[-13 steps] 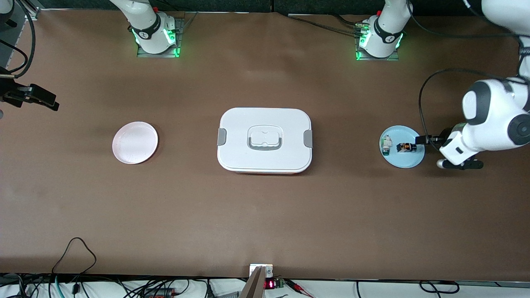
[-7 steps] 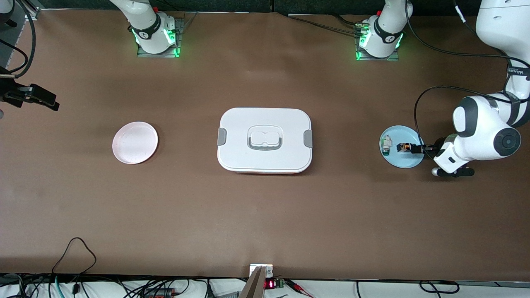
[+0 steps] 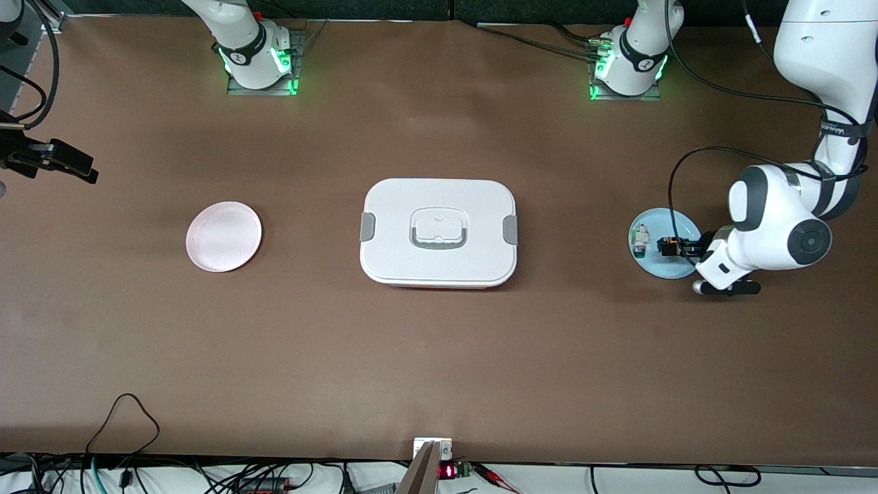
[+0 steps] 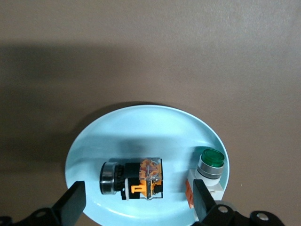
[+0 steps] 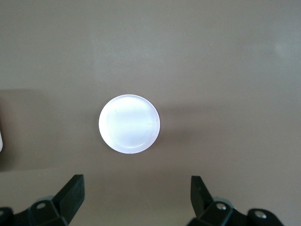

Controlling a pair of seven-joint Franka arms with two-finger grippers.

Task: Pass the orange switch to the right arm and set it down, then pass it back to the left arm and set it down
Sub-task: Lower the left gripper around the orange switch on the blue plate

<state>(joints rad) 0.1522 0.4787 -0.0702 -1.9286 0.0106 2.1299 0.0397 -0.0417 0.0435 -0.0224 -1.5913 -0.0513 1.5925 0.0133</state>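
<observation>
left pincer (image 4: 136,207) open over orange switch (image 4: 134,178), right pincer (image 5: 136,197) waiting

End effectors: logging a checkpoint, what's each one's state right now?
Left end effector: open, over the orange switch, holding nothing.
Right end effector: open, empty.

Over the last second the left arm (image 3: 775,233) has swung in toward the blue plate (image 3: 655,267) from the end of the tabletop, its bulky wrist drawing closer to the plate's rim. Its left pincer (image 4: 136,205), fingers spread wide, has come over the plate's edge and now hangs above the orange switch (image 3: 669,245).
</observation>
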